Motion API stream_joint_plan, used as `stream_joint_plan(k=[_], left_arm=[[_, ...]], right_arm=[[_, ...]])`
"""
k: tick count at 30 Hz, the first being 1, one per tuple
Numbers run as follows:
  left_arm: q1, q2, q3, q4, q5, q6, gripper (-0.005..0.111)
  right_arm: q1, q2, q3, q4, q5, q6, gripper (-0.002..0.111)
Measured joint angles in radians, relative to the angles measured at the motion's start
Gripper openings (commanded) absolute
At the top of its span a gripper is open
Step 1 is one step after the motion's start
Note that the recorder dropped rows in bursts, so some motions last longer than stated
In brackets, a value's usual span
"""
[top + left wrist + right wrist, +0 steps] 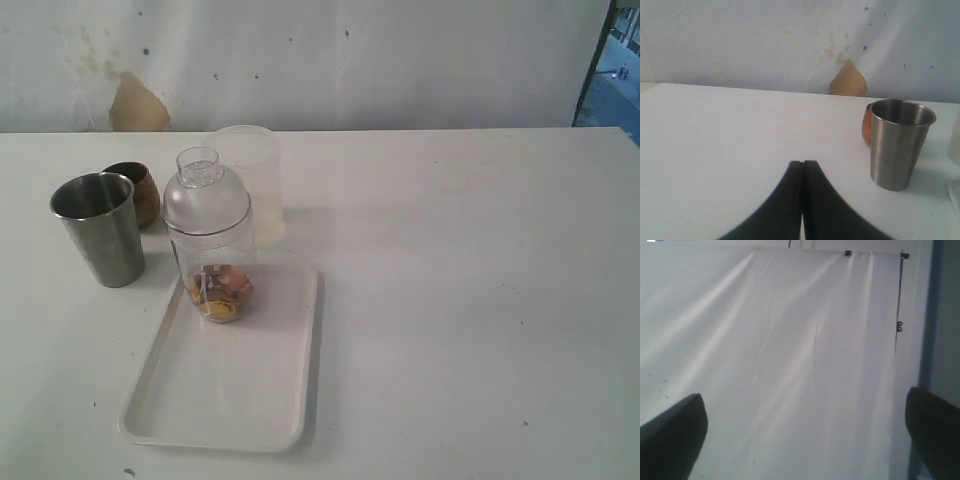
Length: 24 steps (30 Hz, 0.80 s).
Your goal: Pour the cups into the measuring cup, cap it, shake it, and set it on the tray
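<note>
Left gripper (803,166) is sitting pinched shut on nothing, and my right gripper (805,410) is gaping wide. The measuring cup (212,270) is standing on the tray (250,400), wearing its cap (205,198). I think the job is ending; next I am only needing to keep clear.

Items I log from here: white table (480,300); cloudy frosted cup (262,165) — upright, toward the table's far edge; stained white wall (400,60) behind — tan patch (138,106) at its base.
</note>
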Motion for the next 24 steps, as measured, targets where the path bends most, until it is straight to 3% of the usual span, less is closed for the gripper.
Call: stream_joint_plan(k=[5, 11, 18, 24], left_arm=[[0.0, 0.0, 0.0, 0.0, 0.0, 0.0, 0.0], [0.0, 0.0, 0.0, 0.0, 0.0, 0.0, 0.0], [0.0, 0.0, 0.0, 0.0, 0.0, 0.0, 0.0], [0.0, 0.0, 0.0, 0.0, 0.0, 0.0, 0.0]], right_arm=[[-0.045, 0.002, 0.163, -0.119, -0.146, 0.025, 0.101], [-0.073, 0.002, 0.299, -0.21, -0.177, 0.04, 0.101], [-0.113, 0.002, 0.403, -0.221, -0.074, 0.054, 0.101], [-0.141, 0.002, 0.462, -0.221, 0.011, 0.196, 0.101]])
